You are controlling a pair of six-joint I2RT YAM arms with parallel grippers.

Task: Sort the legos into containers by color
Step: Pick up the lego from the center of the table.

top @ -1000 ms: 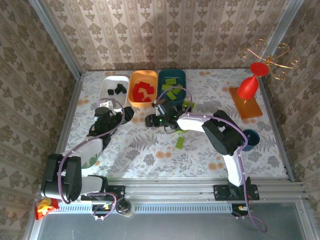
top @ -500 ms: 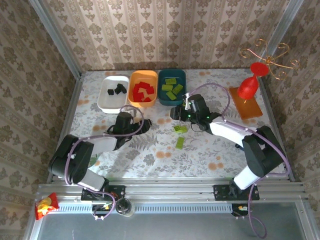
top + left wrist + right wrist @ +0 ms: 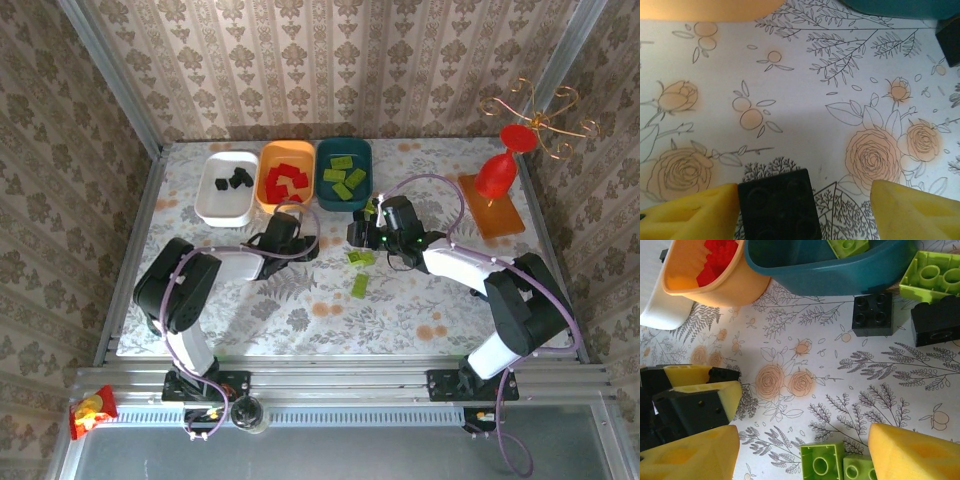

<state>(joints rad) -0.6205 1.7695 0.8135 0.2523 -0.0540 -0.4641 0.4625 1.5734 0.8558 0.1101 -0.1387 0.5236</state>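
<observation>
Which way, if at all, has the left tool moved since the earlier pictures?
Yes: the left tool went rightward, from near the white plastic tray to near the orange plastic tray.

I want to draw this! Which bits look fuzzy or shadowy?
Left wrist view: the close yellow fingers and the black brick between them look soft, and a grey shadow dims the tablecloth above. Right wrist view: its yellow fingers blur too, while the teal tray looks sharper. Top external view: even light, everything fairly sharp.

No readable text, labels or numbers, seemingly anywhere.
</observation>
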